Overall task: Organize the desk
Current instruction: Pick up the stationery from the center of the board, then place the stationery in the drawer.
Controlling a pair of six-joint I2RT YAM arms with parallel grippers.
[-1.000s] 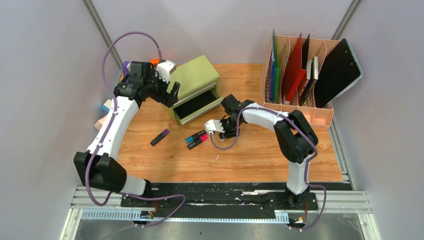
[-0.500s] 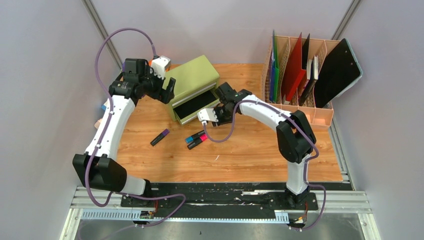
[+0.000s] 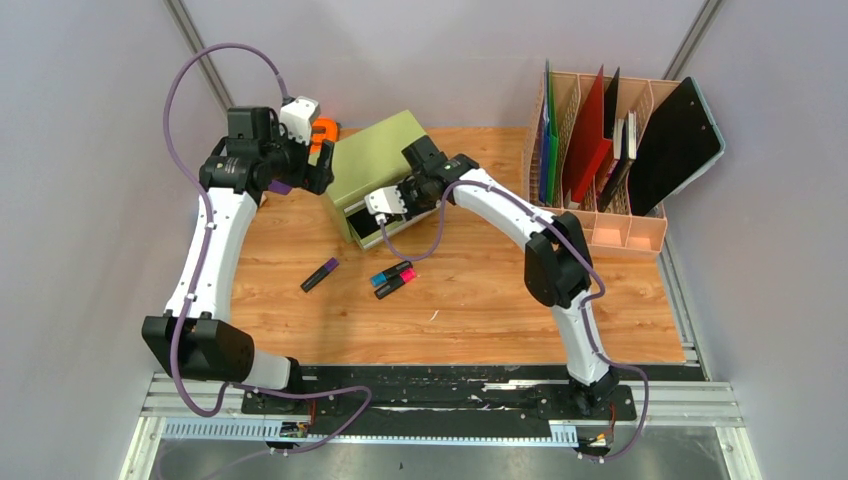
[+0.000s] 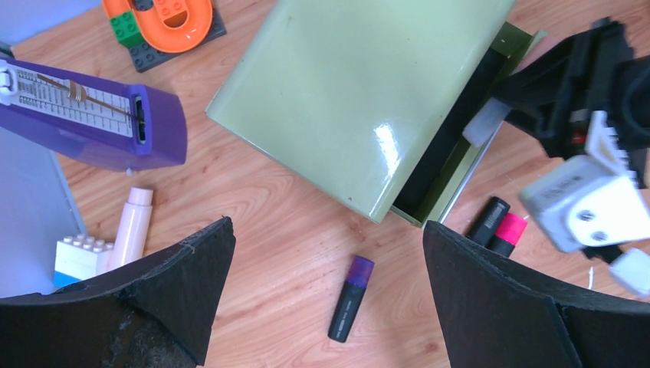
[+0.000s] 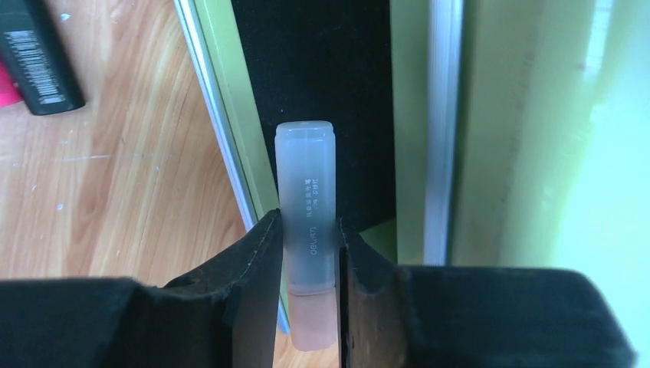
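The desk (image 3: pixel 480 310), orange-brown wood grain, fills the middle of the top view, with its black-and-silver rail (image 3: pixel 450 385) along the near edge where the arms are bolted.

At the far left corner the left gripper (image 4: pixel 328 230) hangs above the desk with its jaws spread wide and nothing between them. Below it, in its wrist view, a white-and-blue toy block (image 4: pixel 80 257) lies touching a pale pink tube (image 4: pixel 132 230). Just beyond them a purple metronome (image 4: pixel 84 115) stands upright, and an orange toy piece (image 4: pixel 165 19) sits on a dark studded plate. A purple highlighter (image 4: pixel 349 299) lies alone on the wood, near the front of the olive-green drawer chest (image 4: pixel 360 92).

The chest's drawer (image 4: pixel 452 130) stands pulled out, its inside black. The right gripper (image 5: pixel 309 230) is pinched narrow on a frosted tube (image 5: pixel 306 176), which points out over the drawer's front rim and its dark interior.

Near the drawer's front, two highlighters (image 3: pixel 393 279), one blue-capped and one pink, lie side by side.

At the far right corner a peach file sorter (image 3: pixel 600 230) holds upright green, blue, red and black folders, and a black board (image 3: pixel 675 145) leans in its rightmost slot.
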